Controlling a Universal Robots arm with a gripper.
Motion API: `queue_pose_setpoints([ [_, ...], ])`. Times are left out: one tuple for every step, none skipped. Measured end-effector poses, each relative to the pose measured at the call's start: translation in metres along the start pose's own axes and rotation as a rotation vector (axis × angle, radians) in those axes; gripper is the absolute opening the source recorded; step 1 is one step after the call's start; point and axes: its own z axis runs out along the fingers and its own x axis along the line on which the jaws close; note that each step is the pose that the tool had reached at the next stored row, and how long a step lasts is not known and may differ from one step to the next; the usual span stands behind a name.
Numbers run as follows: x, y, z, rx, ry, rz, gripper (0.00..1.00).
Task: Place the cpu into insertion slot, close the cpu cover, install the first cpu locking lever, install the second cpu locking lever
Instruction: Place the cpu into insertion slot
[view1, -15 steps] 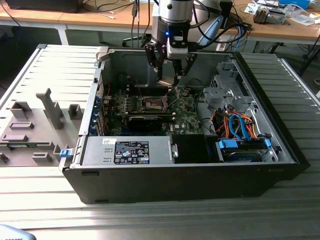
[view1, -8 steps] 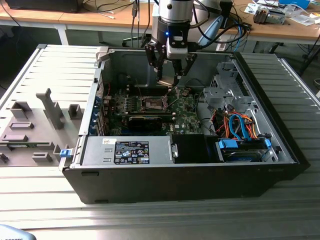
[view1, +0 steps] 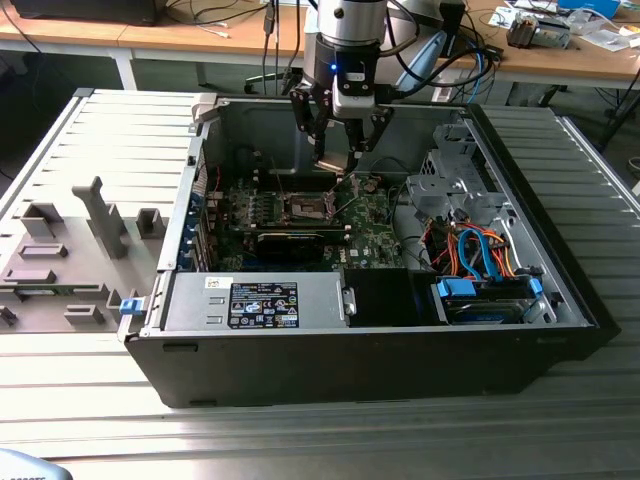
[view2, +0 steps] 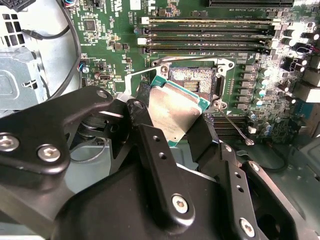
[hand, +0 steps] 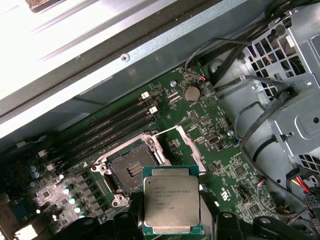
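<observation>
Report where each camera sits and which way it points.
Exterior view: off the arm, above the open computer case, looking down into it; the arm hangs over the motherboard.
First wrist view: on the wrist, facing the insertion slot; dark jaws show.
Second wrist view: on the wrist, looking along the jaws gripping the cpu.
Both wrist views share cpu and slot.

Bright even room light; glare whitens ribbed table (hand: 55, 45); motherboard (view1: 375, 215) dimmer inside case (view1: 300, 370).
</observation>
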Motion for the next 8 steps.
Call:
queue_pose_setpoints([
  [0.0, 0.0, 0.0, 0.0001, 0.0001, 0.001, 0.55],
  [0.0, 0.0, 0.0, 0.0001, 0.0001, 0.002, 0.55],
  [0.0, 0.0, 0.0, 0.0001, 0.0002, 0.003, 0.55],
  [0.0, 0.0, 0.0, 0.0001, 0.0002, 0.004, 0.55],
  [0.0, 0.0, 0.0, 0.0002, 0.0002, 0.005, 0.55],
  [0.0, 0.0, 0.0, 0.0002, 0.0003, 0.006, 0.55],
  [0.0, 0.0, 0.0, 0.0002, 0.0003, 0.006, 0.55],
  [0.0, 0.0, 0.0, 0.0002, 0.0003, 0.007, 0.55],
])
